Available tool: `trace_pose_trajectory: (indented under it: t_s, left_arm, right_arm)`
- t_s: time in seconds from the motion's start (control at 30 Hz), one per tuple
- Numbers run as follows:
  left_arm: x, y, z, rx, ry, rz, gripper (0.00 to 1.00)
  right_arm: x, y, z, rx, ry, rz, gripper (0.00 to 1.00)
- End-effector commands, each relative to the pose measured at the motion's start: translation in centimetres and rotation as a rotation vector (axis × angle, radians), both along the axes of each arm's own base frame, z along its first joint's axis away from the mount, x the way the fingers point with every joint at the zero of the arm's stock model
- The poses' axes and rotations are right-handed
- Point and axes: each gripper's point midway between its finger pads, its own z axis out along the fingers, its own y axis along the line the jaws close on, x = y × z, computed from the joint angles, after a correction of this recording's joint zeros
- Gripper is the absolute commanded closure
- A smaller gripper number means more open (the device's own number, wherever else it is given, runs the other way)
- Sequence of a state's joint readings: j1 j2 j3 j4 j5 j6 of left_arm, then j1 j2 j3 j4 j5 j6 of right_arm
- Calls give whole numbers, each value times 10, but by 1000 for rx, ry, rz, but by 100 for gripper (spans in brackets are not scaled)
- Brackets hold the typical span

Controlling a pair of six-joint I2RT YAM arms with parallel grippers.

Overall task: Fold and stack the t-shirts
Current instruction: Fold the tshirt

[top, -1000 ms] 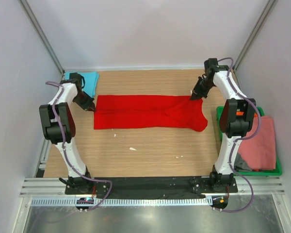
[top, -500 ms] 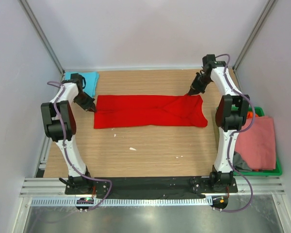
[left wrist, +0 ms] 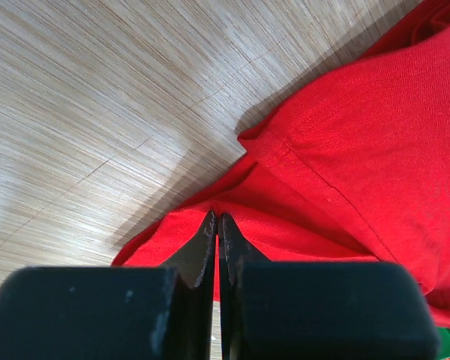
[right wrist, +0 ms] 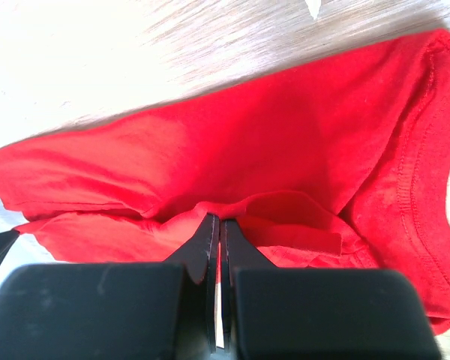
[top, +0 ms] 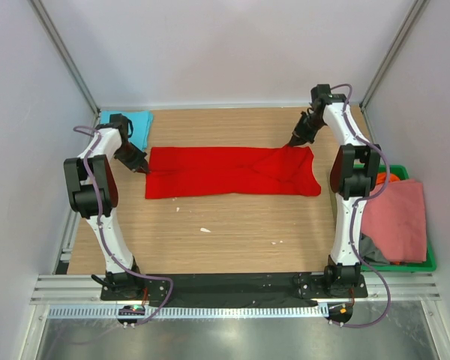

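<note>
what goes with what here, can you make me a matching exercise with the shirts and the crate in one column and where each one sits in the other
Things
1. red t-shirt
2. turquoise t-shirt
3. pink t-shirt
4. green crate

Places
A. far left corner of the table
B. just off the table's right edge
C. stretched across the middle of the table
D. lying in the crate

Pairs: 1-C, 2-A, 3-D, 4-B
</note>
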State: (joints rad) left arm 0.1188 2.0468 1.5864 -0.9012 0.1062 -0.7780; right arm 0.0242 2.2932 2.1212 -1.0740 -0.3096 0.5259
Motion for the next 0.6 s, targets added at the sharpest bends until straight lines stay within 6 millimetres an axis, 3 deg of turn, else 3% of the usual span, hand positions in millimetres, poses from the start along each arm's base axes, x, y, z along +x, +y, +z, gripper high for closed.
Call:
trace_pose_trajectory:
  t_s: [0.0,0.2,0.27,0.57]
  left_arm:
    - [11,2,6,3,-36,7,100]
    - [20,7,10,35,-92,13,100]
    - [21,8,12,41,-99,13,89]
    - [15,18,32,122,-136,-21,72]
  right_arm:
    - [7,6,11,20,-27,5,99]
    - [9,4,5,11,-23,-1,99]
    - [11,5,4,17,-26,-9,98]
    - [29,17,-2,60,-49,-54,98]
